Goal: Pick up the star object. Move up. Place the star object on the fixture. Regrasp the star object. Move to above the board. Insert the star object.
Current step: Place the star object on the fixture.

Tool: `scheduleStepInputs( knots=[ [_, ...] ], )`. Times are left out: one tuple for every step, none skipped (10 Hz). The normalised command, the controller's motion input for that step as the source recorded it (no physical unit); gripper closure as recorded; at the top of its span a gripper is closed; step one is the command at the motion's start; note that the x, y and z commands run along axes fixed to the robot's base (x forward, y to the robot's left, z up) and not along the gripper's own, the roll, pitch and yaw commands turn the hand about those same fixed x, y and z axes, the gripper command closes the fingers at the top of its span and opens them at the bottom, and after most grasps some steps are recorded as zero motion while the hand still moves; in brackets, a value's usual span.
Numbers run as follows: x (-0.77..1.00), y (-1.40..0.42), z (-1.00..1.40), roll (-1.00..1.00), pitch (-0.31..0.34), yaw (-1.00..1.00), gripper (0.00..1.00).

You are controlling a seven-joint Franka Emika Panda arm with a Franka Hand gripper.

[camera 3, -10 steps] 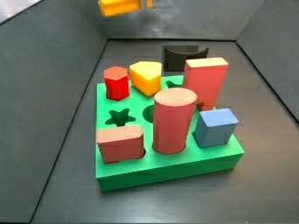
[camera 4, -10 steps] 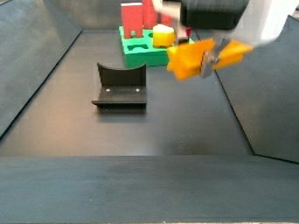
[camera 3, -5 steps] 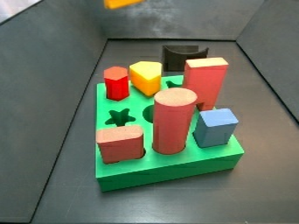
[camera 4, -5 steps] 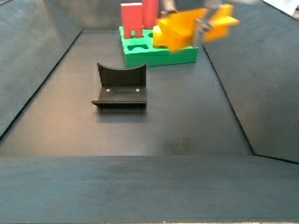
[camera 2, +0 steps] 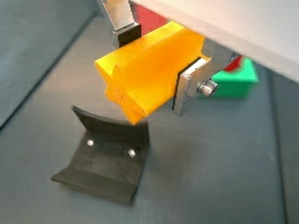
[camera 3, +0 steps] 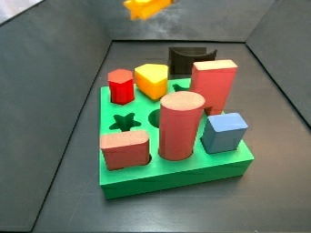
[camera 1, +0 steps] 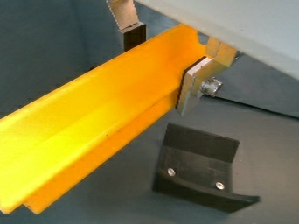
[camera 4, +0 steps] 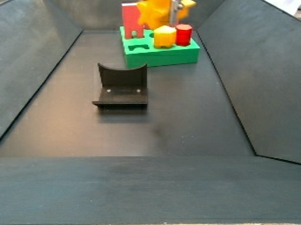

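Dark grey floor (camera 4: 153,141), gripper (camera 1: 166,54) gripping star object (camera 1: 100,118)

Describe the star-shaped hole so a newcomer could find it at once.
Start at the green board on the dark floor. The star-shaped hole sits near one edge, between the red hexagonal peg and the low reddish block. It is an empty opening; the round hole beside it is empty too.

Smooth plastic-looking star object (camera 1: 100,122) sits between the tool's (camera 1: 163,61) brushed-metal fingers (camera 1: 193,80).

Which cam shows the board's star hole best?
A side view: the star hole lies open on the board. The opposite side view shows the board's top partly hidden, and a wrist view shows only a board corner; the gripper holds the star object.
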Motion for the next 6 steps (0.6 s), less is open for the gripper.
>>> scheduleStepInputs(
  knots=[
    [1.00,-0.43,0.05,0.11,0.053,1.00,1.00],
    [1.00,-0.39,0.04,0.11,0.059,1.00,1.00],
    [1.00,-0.30,0.04,0.13,0.080,1.00,1.00],
    [1.00,-0.22,0.03,0.15,0.094,1.00,1.00],
    [0.95,-0.16,0.02,0.16,0.092,0.85,1.00],
    [0.88,-0.13,0.02,0.15,0.082,0.68,1.00]
  ],
)
